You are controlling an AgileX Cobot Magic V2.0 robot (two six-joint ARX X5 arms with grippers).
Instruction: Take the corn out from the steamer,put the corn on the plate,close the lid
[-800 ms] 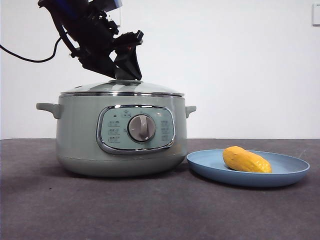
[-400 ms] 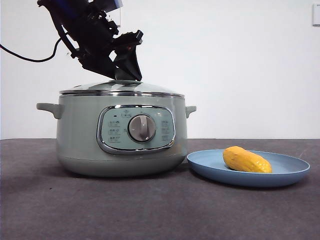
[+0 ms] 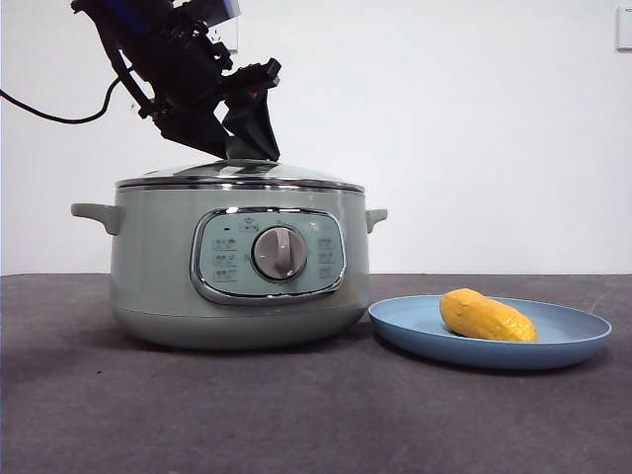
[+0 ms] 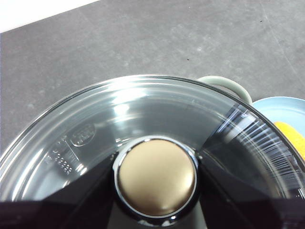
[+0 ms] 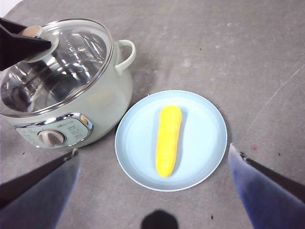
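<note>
Two black jaws of the left gripper [image 4: 156, 191] clamp the knob [image 4: 157, 176] of the lid [image 3: 240, 175], which sits level on the steamer [image 3: 237, 267] at centre-left of the front frame. Release looks next. Right gripper [image 5: 152, 191] hangs open above the plate [image 5: 202, 143]; the corn [image 5: 168, 140] lies lengthwise there, lower right on the desk [image 3: 296, 415].

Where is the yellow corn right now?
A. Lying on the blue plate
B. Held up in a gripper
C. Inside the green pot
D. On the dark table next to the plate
A. The corn lies across the middle of the plate beside the pot, and no gripper touches it.
</note>
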